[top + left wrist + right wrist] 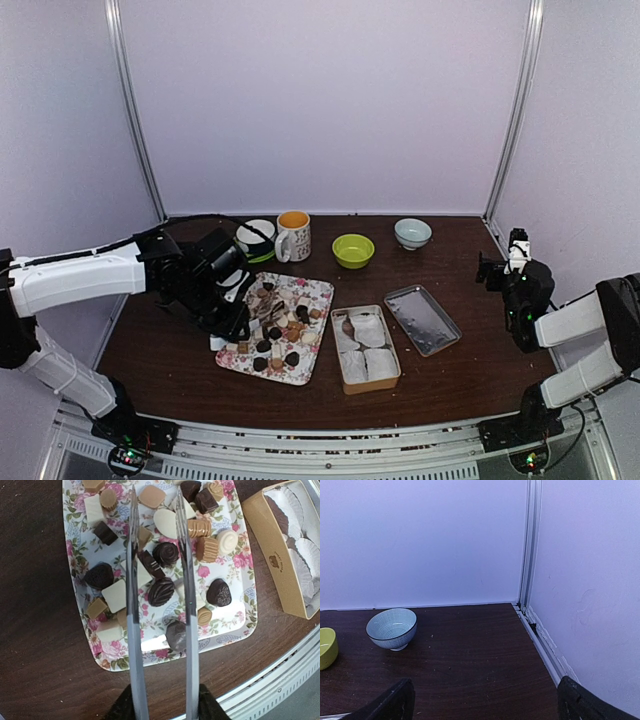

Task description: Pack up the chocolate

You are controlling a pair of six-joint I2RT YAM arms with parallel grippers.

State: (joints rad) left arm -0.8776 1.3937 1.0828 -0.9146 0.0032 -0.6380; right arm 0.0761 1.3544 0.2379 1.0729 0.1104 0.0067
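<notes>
Hovering over the tray (pixel 318 288) (pixel 75 535), left end effector (pixel 232 318) (pixel 165 707) clamped on the tongs (pixel 131 605), dark fingers (pixel 125 707) pressing their base from both sides. Tong arms run up the wrist view, tips apart, nothing between them. Chocolate (pixel 280 322) (pixel 161 591) lies loose on the floral tray: dark, tan and cream pieces, round, square, heart-shaped. A dark ridged piece sits between the tong arms; whether they touch it cannot be told. Behind the tray, a striped cup (pixel 257 238) and a mug (pixel 293 235). Just right of the tray, tan tin (pixel 396 352) (pixel 272 560) lined with white paper cases, one filled as far as shown. Silver lid (pixel 422 318) beside it, tilted on the desk (pixel 160 345). Farther back, green bowl (pixel 353 250), then blue-white bowl (pixel 412 233) (pixel 391 627). Far right, right end effector (pixel 508 264) (pixel 485 707) above the desk, fingers (pixel 387 705) spread wide, holding nothing.
</notes>
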